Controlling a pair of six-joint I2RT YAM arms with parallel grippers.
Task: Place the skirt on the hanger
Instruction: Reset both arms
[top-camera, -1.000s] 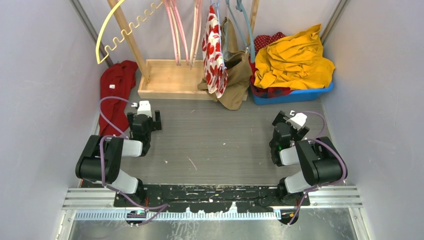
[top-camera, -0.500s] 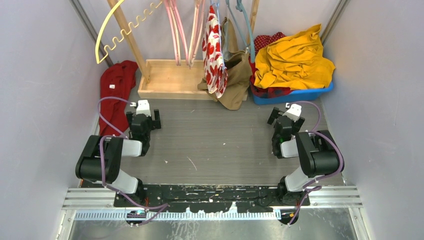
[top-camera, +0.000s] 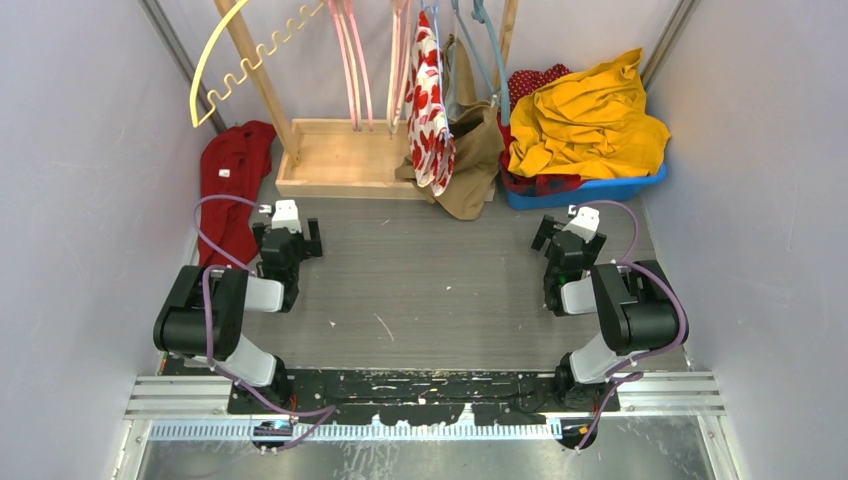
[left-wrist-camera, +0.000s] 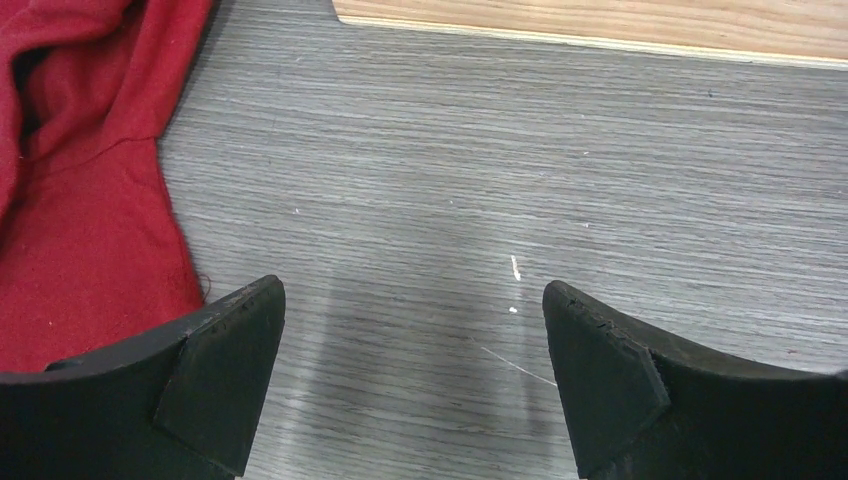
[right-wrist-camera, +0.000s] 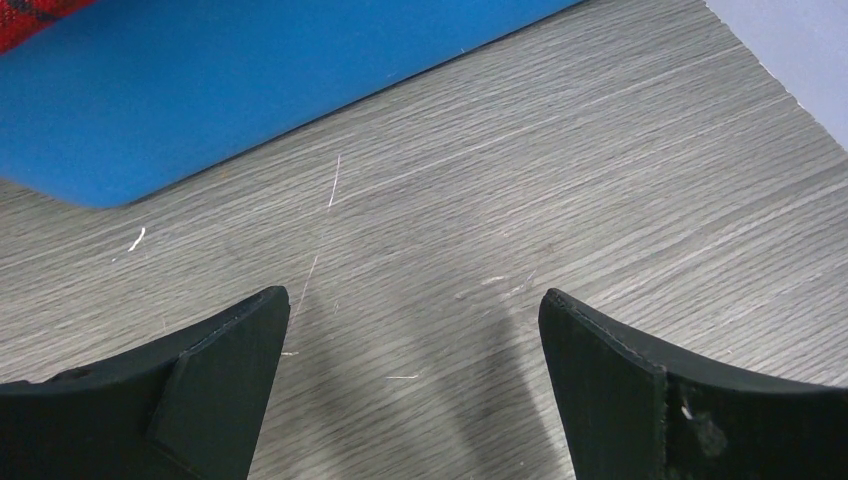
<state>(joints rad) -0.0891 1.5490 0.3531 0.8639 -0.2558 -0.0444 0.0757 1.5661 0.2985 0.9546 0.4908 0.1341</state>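
You get bright, even light from above in the top view. The walls (top-camera: 90, 200) wash out pale, and the rail (top-camera: 420, 405) at the bottom carries a dull sheen. Shadows on the surface (top-camera: 430, 280) stay soft and short. In the left wrist view, the left tool (left-wrist-camera: 410, 295) reads nearly black with little detail, and a faint shadow band lies ahead of it. The right tool (right-wrist-camera: 412, 298) casts two soft streaks. The grain looks sharp, while the bin (right-wrist-camera: 200, 90) edge is slightly blurred.
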